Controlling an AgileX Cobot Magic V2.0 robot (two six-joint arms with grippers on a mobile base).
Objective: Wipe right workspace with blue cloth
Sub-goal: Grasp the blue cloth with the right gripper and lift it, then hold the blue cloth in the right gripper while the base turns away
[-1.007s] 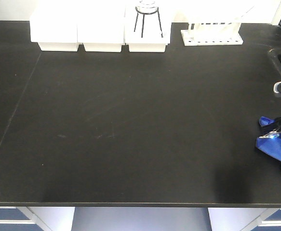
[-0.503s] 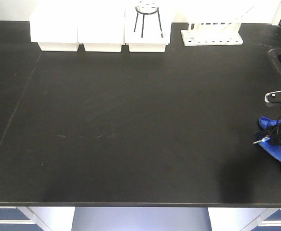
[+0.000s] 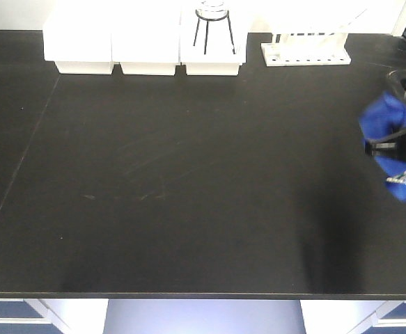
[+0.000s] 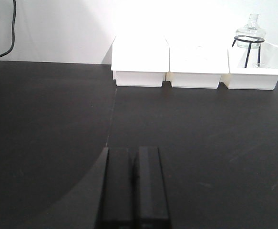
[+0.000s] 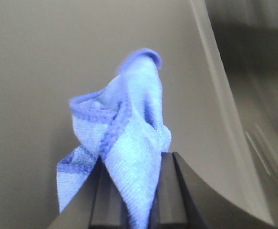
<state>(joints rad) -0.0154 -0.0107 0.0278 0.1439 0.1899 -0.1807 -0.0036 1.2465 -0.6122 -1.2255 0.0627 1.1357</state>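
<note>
Cloth fills my right wrist view: the small bright blue rag (image 5: 129,138) of soft wrinkled fabric is pinched between the two dark fingers of my right gripper (image 5: 135,171). Its folds are bunched and stand out past the tips, and one hemmed corner hangs to the left. Behind it everything is blurred grey. In the front view this rag (image 3: 387,122) shows as a blurred blue patch at the far right edge, over the wide matte black benchtop (image 3: 189,174) and nearer than the white tube rack (image 3: 306,52). It does not touch the top. My left gripper (image 4: 133,152) has its two black fingers pressed together, well above that black top, pointing toward three white plastic bins (image 4: 196,67) along the back wall. A clear glass flask (image 4: 251,28) on a black wire stand (image 4: 246,52) is at the rightmost bin.
</note>
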